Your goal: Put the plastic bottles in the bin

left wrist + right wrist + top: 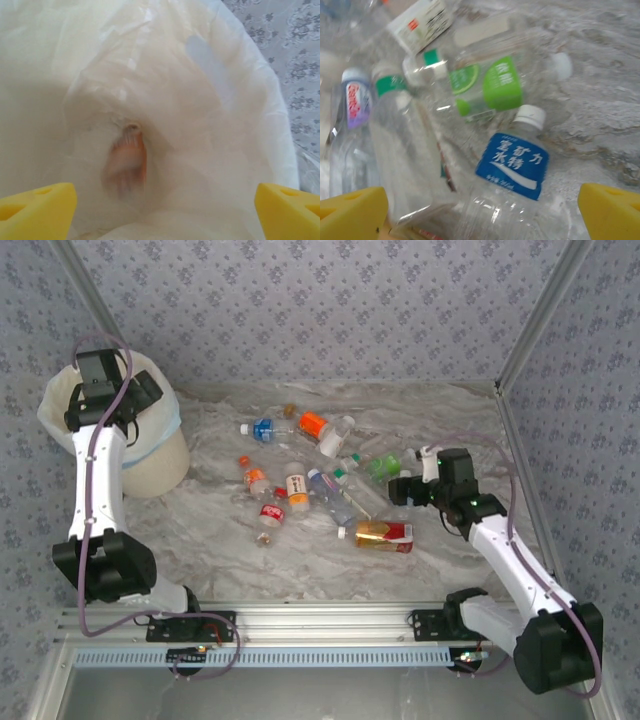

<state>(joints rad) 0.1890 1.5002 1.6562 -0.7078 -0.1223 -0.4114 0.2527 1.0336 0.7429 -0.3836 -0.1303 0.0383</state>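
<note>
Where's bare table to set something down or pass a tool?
Bare table along the near rail, and between bin and bottles; also the far strip by the back wall. Crowded: the centre pile, right tool at its edge.

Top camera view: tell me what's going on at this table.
The left gripper hangs open over the tall round cream bin with its white plastic liner. A blurred orange-labelled plastic bottle shows inside, below it. The right gripper hovers open above the heap of small clear plastic bottles on the marbled table, a blue-labelled white-capped bottle directly beneath it. Roughly ten bottles are not yet binned.
</note>
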